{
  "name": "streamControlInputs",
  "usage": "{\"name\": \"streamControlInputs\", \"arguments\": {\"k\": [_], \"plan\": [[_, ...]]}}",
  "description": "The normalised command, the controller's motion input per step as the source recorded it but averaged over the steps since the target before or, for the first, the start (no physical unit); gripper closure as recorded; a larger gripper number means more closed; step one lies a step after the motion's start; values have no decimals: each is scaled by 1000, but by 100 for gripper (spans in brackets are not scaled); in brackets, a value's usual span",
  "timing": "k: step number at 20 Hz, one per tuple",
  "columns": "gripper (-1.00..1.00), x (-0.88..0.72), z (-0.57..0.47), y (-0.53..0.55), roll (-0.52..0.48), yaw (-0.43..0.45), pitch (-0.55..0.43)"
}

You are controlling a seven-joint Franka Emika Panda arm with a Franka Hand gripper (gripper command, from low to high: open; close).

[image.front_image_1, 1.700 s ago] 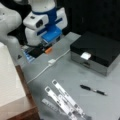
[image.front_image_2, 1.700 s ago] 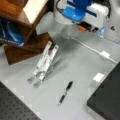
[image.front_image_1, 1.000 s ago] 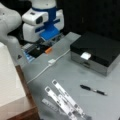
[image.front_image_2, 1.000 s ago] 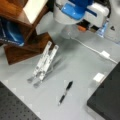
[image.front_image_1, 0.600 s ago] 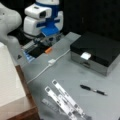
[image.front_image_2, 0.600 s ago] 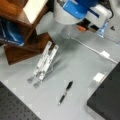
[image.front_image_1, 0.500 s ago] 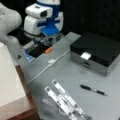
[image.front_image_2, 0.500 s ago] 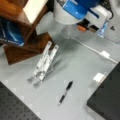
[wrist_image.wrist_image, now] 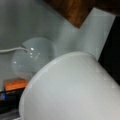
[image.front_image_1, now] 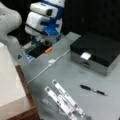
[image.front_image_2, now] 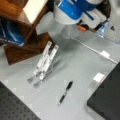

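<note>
Eight entries, listed from a front view's left to its right. Wooden furniture piece [image.front_image_1: 23, 107], brown with a pale top, stands against the left edge of the grey worktop [image.front_image_1: 75, 75]. Gripper [image.front_image_1: 40, 45], on the white-and-blue arm, hangs high over the worktop's far left corner; the arm's bulk hides its jaws, so how far they are parted, or whether they hold anything, cannot be told. Dark blue-edged slab [image.front_image_1: 35, 53] lies directly under the gripper at the corner's edge. Orange block [image.front_image_1: 48, 50], small, oblong and bright, lies just beside the gripper on its right, at the slab's border; the wrist view shows it near a clear rounded dome [wrist_image.wrist_image: 32, 58]. White cable [image.front_image_1: 43, 70], with a square connector midway, runs diagonally across the worktop below the block. Folding metal stand [image.front_image_1: 65, 100], silver with two long bars, lies near the bottom edge. Black pen [image.front_image_1: 93, 90] lies alone, right of the stand, with bare grey surface all around. Black box [image.front_image_1: 97, 48], with a white label on its front, occupies the right side; the cable runs right up to it.
</note>
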Motion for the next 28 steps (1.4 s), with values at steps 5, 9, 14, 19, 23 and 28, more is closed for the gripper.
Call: {"name": "streamControlInputs", "arguments": {"k": [5, 9, 14, 19, 23, 28], "plan": [[-100, 326, 223, -5, -470, -148, 368], [-100, 392, 219, -53, -517, -145, 416], [-100, 418, 267, -173, -435, -98, 387], [-100, 351, 259, -231, -296, -96, 271], [-100, 324, 207, -262, -263, -92, 222], [-100, 343, 176, -257, -239, -36, 229]]}}
